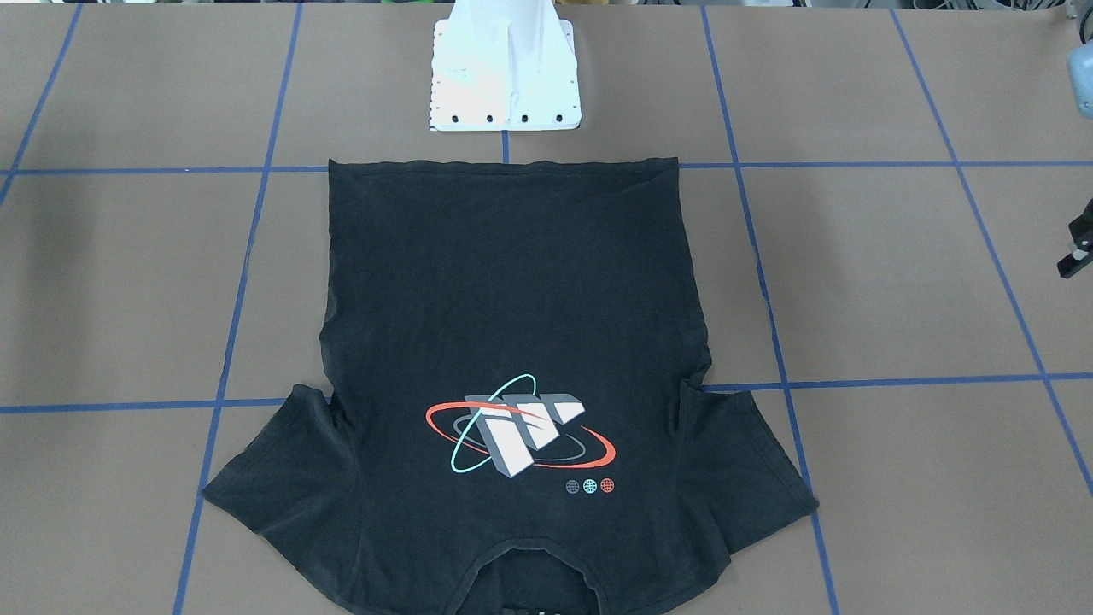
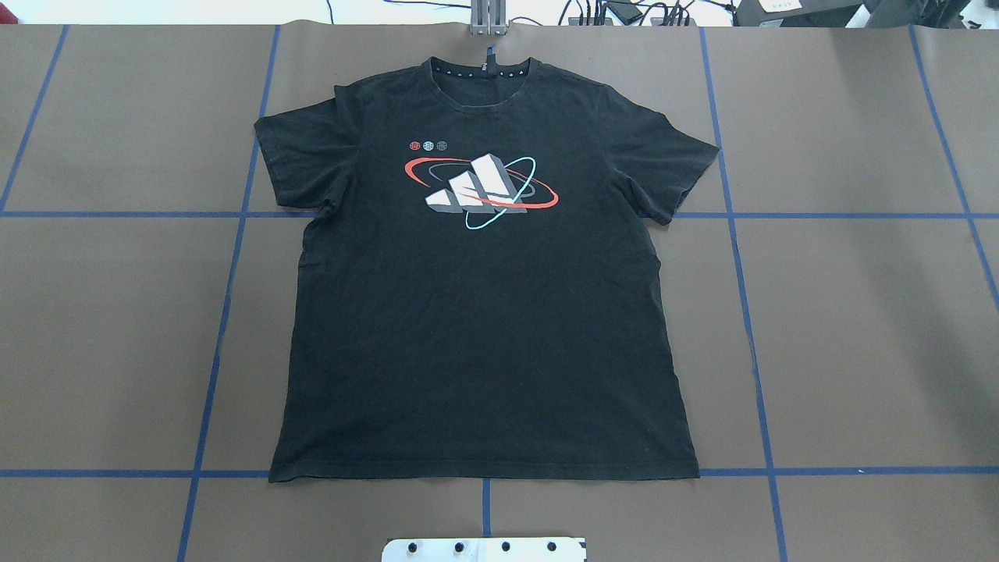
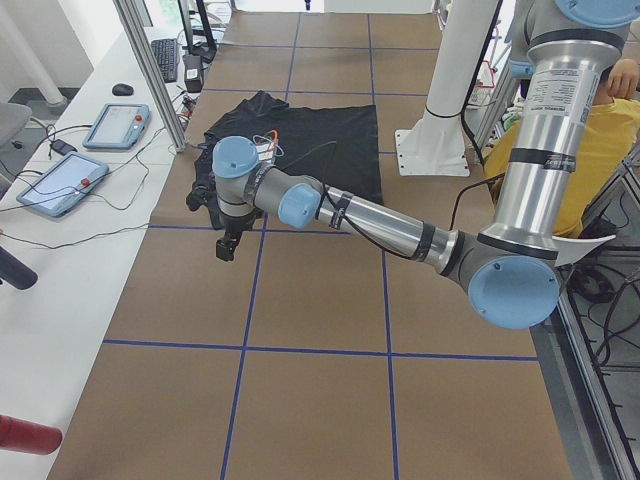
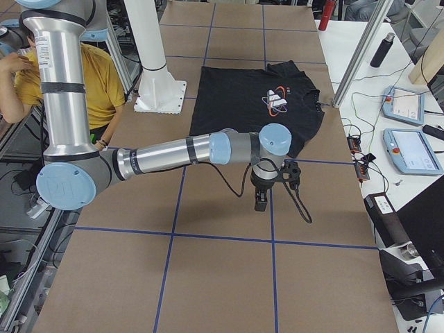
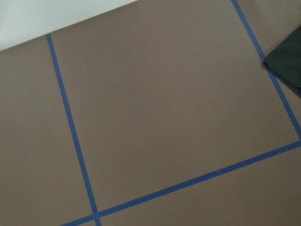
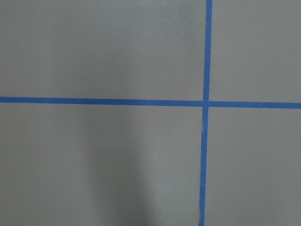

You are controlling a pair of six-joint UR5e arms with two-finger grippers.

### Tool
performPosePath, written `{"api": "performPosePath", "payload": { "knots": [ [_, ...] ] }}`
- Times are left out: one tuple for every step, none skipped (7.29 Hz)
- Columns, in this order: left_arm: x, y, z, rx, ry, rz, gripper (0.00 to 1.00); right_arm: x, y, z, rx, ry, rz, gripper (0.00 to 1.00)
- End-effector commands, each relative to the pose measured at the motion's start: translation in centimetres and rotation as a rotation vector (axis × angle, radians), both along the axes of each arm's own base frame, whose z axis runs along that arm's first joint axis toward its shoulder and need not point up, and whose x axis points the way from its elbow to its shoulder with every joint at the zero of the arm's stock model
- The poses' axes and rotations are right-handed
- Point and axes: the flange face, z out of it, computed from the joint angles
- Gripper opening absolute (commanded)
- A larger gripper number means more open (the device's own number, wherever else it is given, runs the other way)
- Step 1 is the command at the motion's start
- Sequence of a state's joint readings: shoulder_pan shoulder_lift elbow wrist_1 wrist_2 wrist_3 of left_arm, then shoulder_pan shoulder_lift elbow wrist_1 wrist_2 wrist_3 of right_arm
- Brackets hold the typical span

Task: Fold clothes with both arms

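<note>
While both arms hang out at the sides, T-shirt (image 2: 484, 328): lying flat in the middle of the table (image 2: 858, 312), logo (image 2: 481, 190) facing up, collar at the far edge from the robot, hem close to the white base mount (image 1: 505, 77), both sleeves spread out
left arm (image 3: 380, 225): upper part upright, forearm stretched out low and roughly level over the table, wrist bent down
left gripper (image 3: 228, 247): pointing down above bare table just beside one sleeve, can't tell if the fingers are apart or together
right arm (image 4: 173, 152): pretty much the mirror pose, forearm reaching out level
right gripper (image 4: 261, 202): aimed down over bare table near the other sleeve, finger state impossible to make out from here
</note>
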State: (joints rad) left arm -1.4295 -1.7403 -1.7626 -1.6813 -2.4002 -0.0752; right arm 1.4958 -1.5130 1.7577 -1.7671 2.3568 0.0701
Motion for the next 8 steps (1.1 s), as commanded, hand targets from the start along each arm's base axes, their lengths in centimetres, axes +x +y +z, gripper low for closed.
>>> {"api": "performPosePath", "payload": {
  "knots": [
    [-0.3,4.0,-0.6,0.047,0.015,0.022,1.00,-0.2,0.0,-1.2,0.015,-0.037,0.004,1.00],
    [-0.3,4.5,-0.7,0.044,0.020,0.024,1.00,-0.9,-0.2,-1.4,0.018,-0.041,-0.008,1.00],
    [-0.5,4.7,-0.6,0.043,0.015,0.018,1.00,-0.9,0.0,-1.3,0.016,-0.047,-0.009,1.00],
    [-0.5,4.8,-0.4,0.040,0.014,0.017,1.00,-1.0,0.1,-1.1,0.009,-0.057,-0.010,1.00],
    [-0.5,4.7,-0.5,0.041,0.012,0.016,1.00,-1.3,0.2,-1.1,0.009,-0.063,-0.019,1.00],
    [-0.4,4.8,-0.5,0.041,0.014,0.019,1.00,-1.8,0.2,-1.0,0.000,-0.085,-0.026,1.00],
    [-0.6,5.1,-1.6,0.065,0.016,0.017,1.00,-1.9,0.3,-0.7,0.000,-0.095,-0.031,1.00],
    [-0.8,5.4,-2.4,0.082,0.018,0.012,1.00,-1.9,0.3,-0.9,0.006,-0.095,-0.034,1.00]
  ]
}}
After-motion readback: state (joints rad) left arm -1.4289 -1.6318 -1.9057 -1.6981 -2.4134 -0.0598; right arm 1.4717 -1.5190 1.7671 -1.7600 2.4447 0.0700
